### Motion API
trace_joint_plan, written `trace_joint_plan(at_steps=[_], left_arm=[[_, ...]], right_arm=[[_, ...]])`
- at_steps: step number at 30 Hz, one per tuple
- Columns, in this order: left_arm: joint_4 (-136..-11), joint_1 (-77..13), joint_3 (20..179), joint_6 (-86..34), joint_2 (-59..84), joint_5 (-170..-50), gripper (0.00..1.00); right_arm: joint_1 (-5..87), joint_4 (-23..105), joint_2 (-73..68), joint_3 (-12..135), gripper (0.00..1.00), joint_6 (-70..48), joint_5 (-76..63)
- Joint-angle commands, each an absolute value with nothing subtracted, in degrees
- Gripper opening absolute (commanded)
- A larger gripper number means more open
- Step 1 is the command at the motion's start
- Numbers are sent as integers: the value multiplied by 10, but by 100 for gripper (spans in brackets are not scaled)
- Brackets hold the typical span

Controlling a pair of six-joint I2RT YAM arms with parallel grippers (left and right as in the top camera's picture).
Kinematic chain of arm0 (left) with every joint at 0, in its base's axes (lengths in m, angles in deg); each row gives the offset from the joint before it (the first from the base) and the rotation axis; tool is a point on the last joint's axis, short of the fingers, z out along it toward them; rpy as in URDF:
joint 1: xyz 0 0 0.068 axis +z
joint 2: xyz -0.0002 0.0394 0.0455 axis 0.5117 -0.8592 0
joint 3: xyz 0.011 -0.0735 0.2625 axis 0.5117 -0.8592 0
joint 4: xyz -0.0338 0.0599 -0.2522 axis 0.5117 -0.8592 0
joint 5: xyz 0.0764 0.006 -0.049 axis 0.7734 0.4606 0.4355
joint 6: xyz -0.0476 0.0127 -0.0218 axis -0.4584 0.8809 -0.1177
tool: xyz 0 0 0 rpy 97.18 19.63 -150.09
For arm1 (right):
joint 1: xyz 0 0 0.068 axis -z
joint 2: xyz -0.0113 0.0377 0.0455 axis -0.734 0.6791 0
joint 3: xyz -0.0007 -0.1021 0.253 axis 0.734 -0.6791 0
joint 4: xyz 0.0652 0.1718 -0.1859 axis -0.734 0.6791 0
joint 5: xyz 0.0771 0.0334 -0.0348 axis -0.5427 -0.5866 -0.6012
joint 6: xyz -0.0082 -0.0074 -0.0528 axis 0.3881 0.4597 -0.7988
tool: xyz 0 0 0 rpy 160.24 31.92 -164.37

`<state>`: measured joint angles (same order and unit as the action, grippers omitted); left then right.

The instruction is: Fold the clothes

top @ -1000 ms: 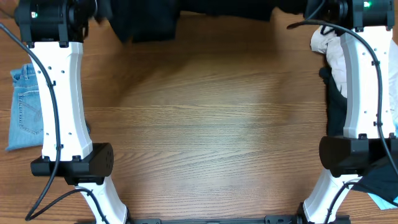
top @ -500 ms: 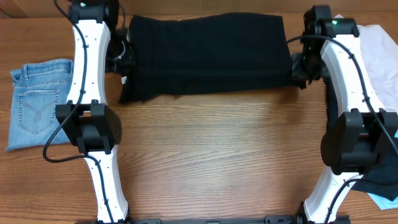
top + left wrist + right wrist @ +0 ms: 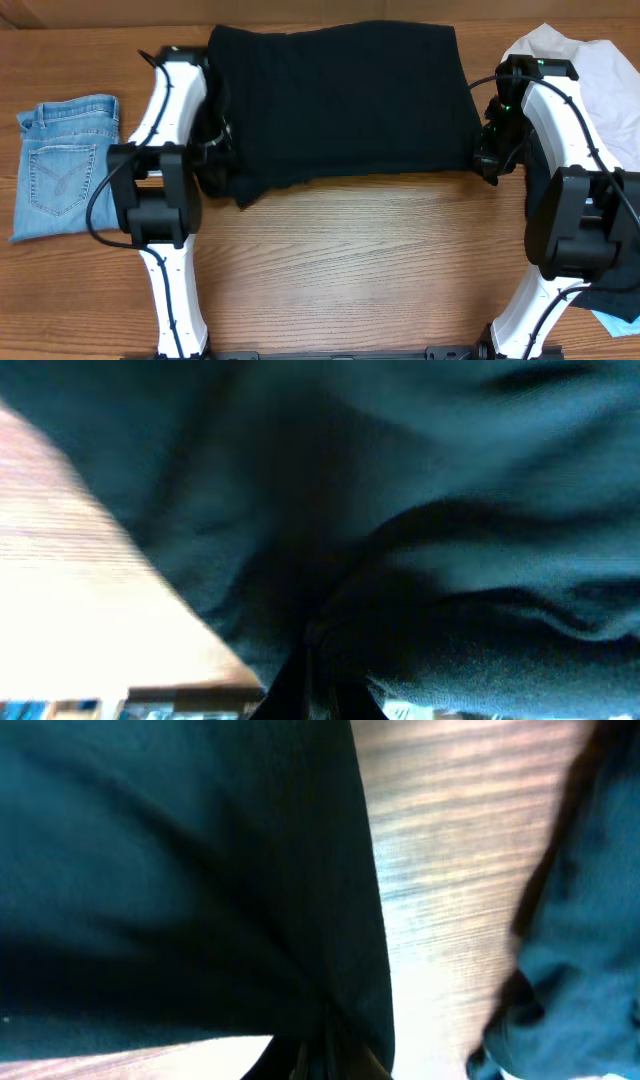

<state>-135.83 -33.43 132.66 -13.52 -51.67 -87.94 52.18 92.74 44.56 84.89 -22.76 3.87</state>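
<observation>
Left claw (image 3: 218,152) and right claw (image 3: 488,160) each pinch a near corner of the black top (image 3: 340,100) stretched between them. 2 arms (image 3: 160,120) reach forward over the wooden bench (image 3: 350,260), with jeans (image 3: 60,165) outside the left claw.

**Layout on the surface**

Top (image 3: 340,100) lies spread across the far middle of the surface (image 3: 350,270), between both arms. Left pincer (image 3: 220,152) sits at its near-left corner, right pincer (image 3: 488,160) at its near-right corner. Jeans (image 3: 60,165) lie far left, apart from the top. Shirt (image 3: 600,85) lies far right, beyond the right arm.
</observation>
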Motion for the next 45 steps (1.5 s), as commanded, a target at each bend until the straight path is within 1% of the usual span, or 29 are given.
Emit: trace_joint_plan(at_steps=[1, 6, 12, 17, 23, 29, 36, 45], left_arm=[[-1354, -352, 1269, -142, -487, -832, 4], [-1299, -353, 1175, -154, -422, -825, 4], [-1225, -348, 1054, -160, -299, -817, 4], [-1183, -347, 980, -200, -206, -779, 4], [-1174, -327, 945, -243, -119, -774, 4], [-1155, -319, 918, -258, -61, -774, 4], [-1113, -318, 945, -242, -52, -781, 4], [-1161, -318, 1175, -238, 21, -780, 4]], right_arm=[[527, 942, 445, 846, 7, -218, 41], [527, 961, 445, 845, 7, -216, 44], [527, 970, 439, 824, 5, -204, 45], [527, 928, 412, 744, 4, -200, 44], [528, 860, 349, 629, 4, -173, 44], [528, 827, 282, 602, 4, -150, 44], [528, 787, 188, 619, 4, -159, 44], [528, 805, 55, 806, 4, -164, 45]])
